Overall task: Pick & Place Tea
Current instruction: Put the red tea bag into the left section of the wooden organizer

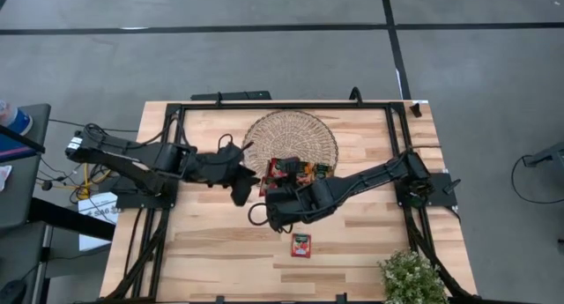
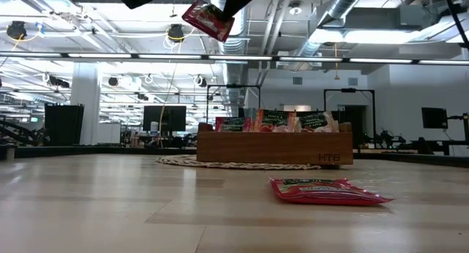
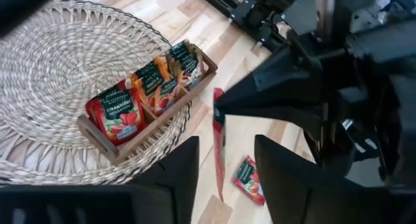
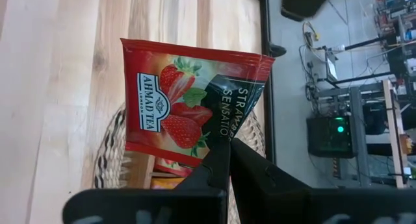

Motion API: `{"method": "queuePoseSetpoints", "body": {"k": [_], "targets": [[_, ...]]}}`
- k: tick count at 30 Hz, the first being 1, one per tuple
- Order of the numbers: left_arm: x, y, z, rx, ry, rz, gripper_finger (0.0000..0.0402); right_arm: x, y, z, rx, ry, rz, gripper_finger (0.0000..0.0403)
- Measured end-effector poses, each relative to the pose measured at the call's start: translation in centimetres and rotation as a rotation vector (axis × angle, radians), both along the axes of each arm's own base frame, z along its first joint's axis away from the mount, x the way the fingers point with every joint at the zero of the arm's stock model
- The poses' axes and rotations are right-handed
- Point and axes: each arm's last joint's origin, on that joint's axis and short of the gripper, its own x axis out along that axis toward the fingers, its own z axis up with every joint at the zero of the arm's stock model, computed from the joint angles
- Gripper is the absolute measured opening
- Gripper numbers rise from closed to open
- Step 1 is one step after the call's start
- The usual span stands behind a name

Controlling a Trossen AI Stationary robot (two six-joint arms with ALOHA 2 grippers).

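Squarely between right fingers [image 4: 224, 160]: tea sachet [image 4: 188, 100].

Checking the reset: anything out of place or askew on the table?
One tea sachet lies flat on the bare table, apart from the wooden tray on the woven mat. Another sachet hangs pinched in the right end effector, above the table.

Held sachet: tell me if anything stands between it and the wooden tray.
Nothing visible does. The sachet, pinched in the right gripper, hangs high above the table, with open air down to the wooden tray. The left gripper flanks it, fingers apart, on the side away from the tray.
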Motion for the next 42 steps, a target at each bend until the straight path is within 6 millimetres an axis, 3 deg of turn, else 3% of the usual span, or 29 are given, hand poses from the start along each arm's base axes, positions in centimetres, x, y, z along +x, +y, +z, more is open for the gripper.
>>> {"method": "queuePoseSetpoints", "body": {"k": [6, 14, 24, 30, 37, 42], "targets": [[0.4, 0.5, -0.2, -0.042, 0.002, 0.038, 0.0162, 0.1, 0.1, 0.1, -0.01, 0.003, 0.026, 0.0], [1.5, 0.4, -1.4, -0.061, 0.053, 0.027, 0.0162, 0.4, -0.1, 0.1, -0.011, -0.005, 0.029, 0.0], [1.8, 1.0, -1.3, -0.068, 0.038, 0.032, 0.0158, 0.7, -0.5, 0.2, 0.0, -0.01, 0.045, 0.0], [2.1, 0.9, -1.9, -0.049, 0.066, 0.019, 0.0118, 0.7, -0.7, 0.2, -0.002, -0.005, 0.047, 0.0], [2.1, 1.0, -1.8, -0.008, 0.068, -0.006, 0.0014, 0.8, -0.9, 0.2, -0.006, 0.0, 0.046, 0.0], [2.1, 1.0, -1.8, 0.02, 0.074, -0.029, 0.0002, 0.8, -0.9, 0.2, -0.006, 0.0, 0.046, 0.0]]}}
